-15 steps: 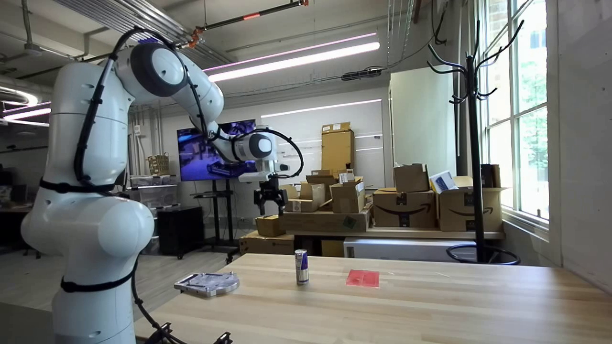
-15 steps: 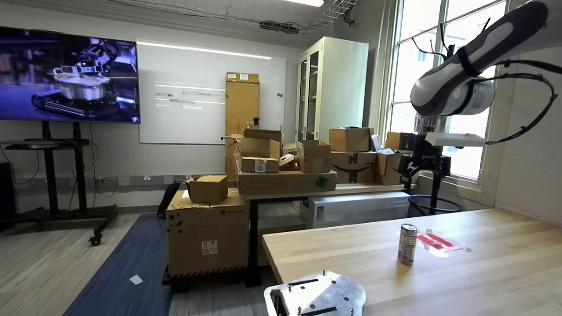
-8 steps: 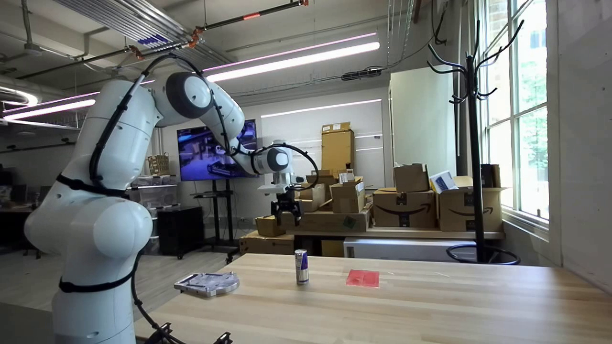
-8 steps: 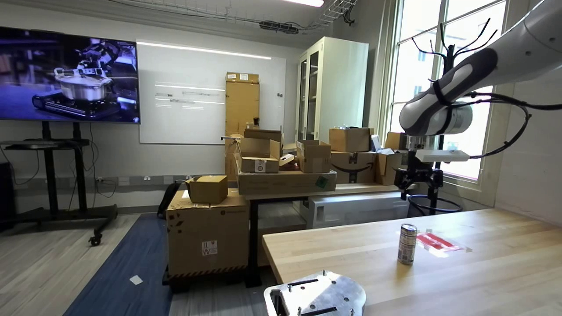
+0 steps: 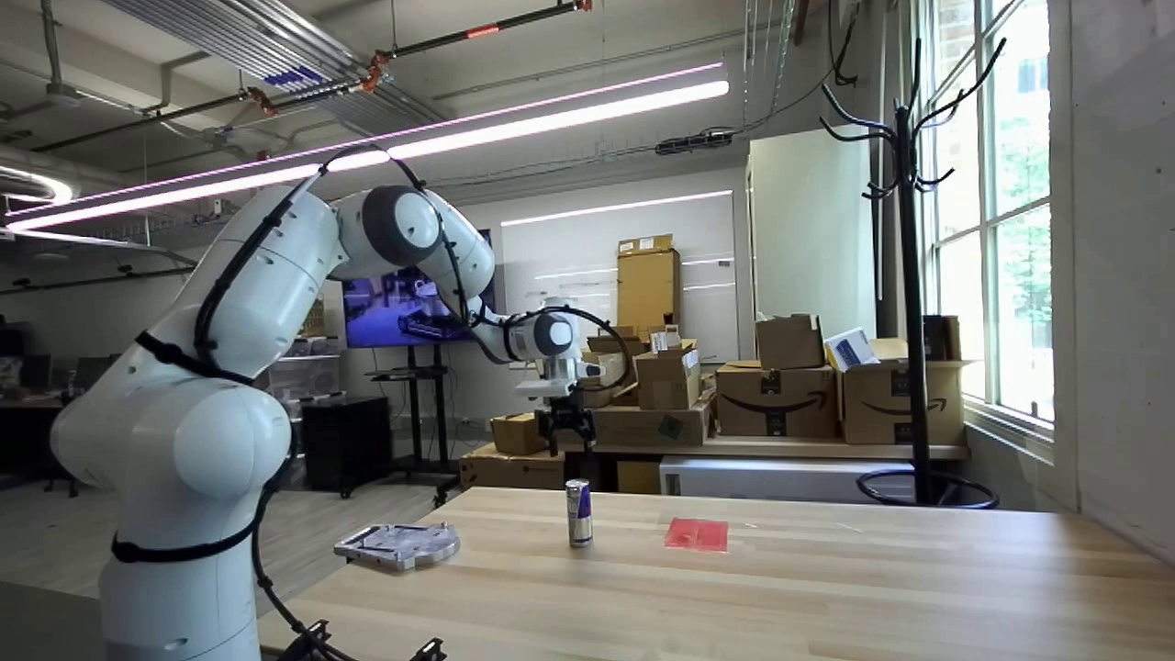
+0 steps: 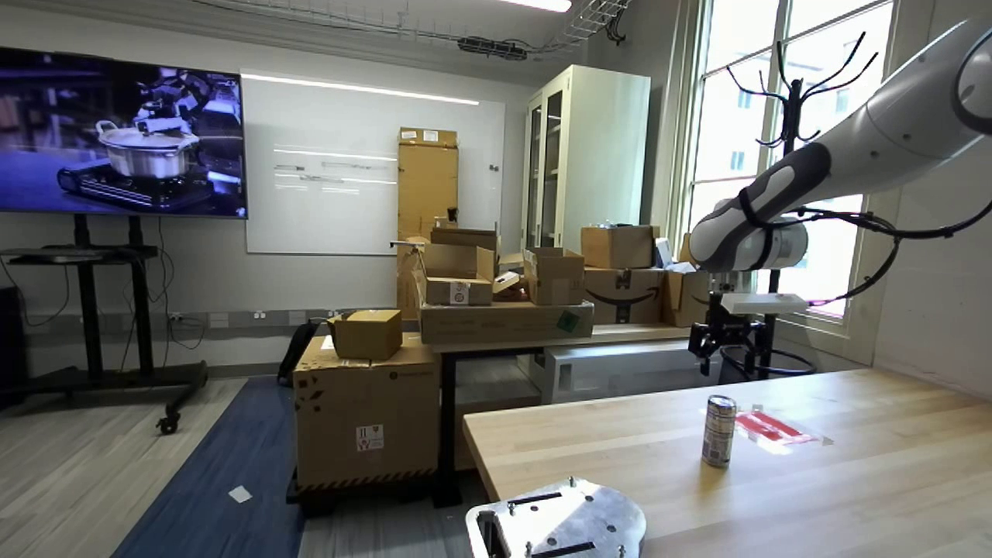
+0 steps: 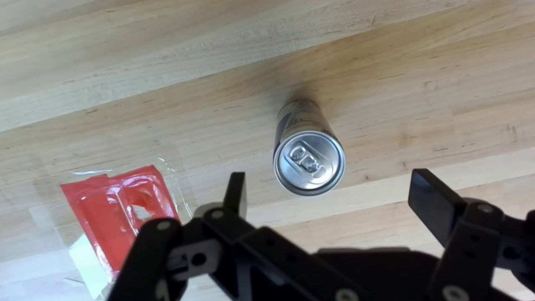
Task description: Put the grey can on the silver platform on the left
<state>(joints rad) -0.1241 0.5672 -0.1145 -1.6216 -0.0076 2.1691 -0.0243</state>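
Observation:
The grey can (image 5: 579,514) stands upright on the wooden table; it also shows in an exterior view (image 6: 719,432). In the wrist view its silver lid with the pull tab (image 7: 309,163) faces me. My gripper (image 5: 571,448) is above the can in an exterior view and apart from it. The gripper (image 7: 328,194) is open and empty; the lid shows between and a little ahead of the widely spaced fingertips, nearer the left one. The silver platform (image 5: 397,546), a flat metal slab, is at the table's left end; it also shows in an exterior view (image 6: 558,523).
A flat red packet (image 5: 696,534) lies taped on the table beside the can; it also shows in the wrist view (image 7: 121,209). The wooden table (image 5: 826,597) ends at its far edge, with cardboard boxes (image 5: 776,399) and a coat rack (image 5: 913,303) behind.
The arm has reached forward and lowered; the gripper has moved right and down in an exterior view, closer over the can. The can, platform and red packet have not moved.

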